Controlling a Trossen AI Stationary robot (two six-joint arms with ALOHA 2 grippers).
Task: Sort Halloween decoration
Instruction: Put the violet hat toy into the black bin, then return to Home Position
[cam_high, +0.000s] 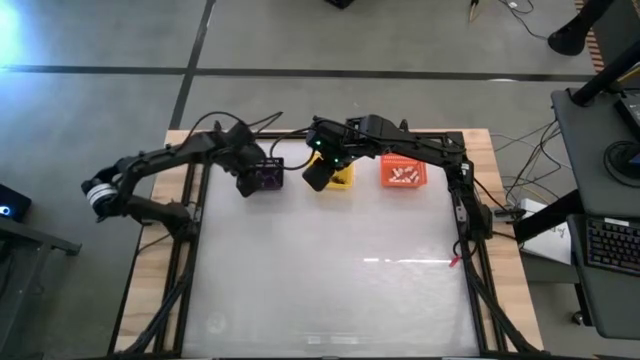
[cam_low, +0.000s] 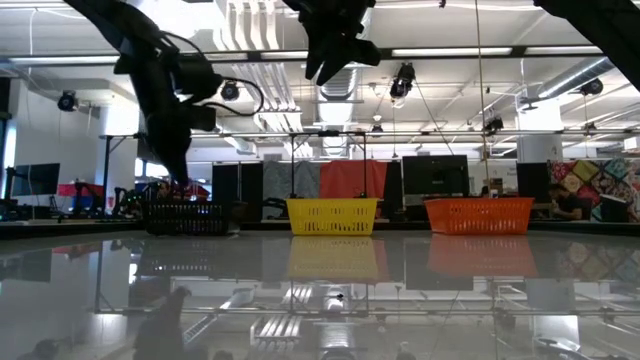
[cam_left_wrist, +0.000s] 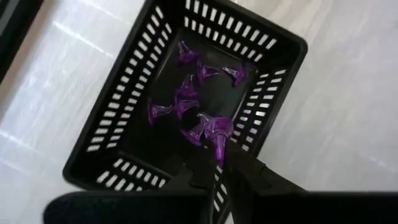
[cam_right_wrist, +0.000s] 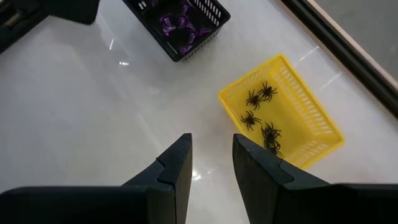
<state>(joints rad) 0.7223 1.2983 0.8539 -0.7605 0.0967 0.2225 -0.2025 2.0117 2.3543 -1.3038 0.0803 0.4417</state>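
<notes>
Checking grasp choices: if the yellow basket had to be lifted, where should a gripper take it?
Likely the yellow basket's rim wall, from straight above: the top is open, its slotted walls are thin, one finger fits inside, one outside. Spiders lie along one side, so choose a clear stretch.

Both arms reach toward the table's far edge, the right wrist near its middle, the left one by the black basket. The left arm stretches from the left side, elbow bent, its left gripper (cam_left_wrist: 214, 171) pointing down with the fingers nearly closed, only a narrow gap between the tips. The right arm arcs in from the right, raised higher; the right gripper (cam_right_wrist: 211, 155) points down, fingers parted and holding nothing.
</notes>
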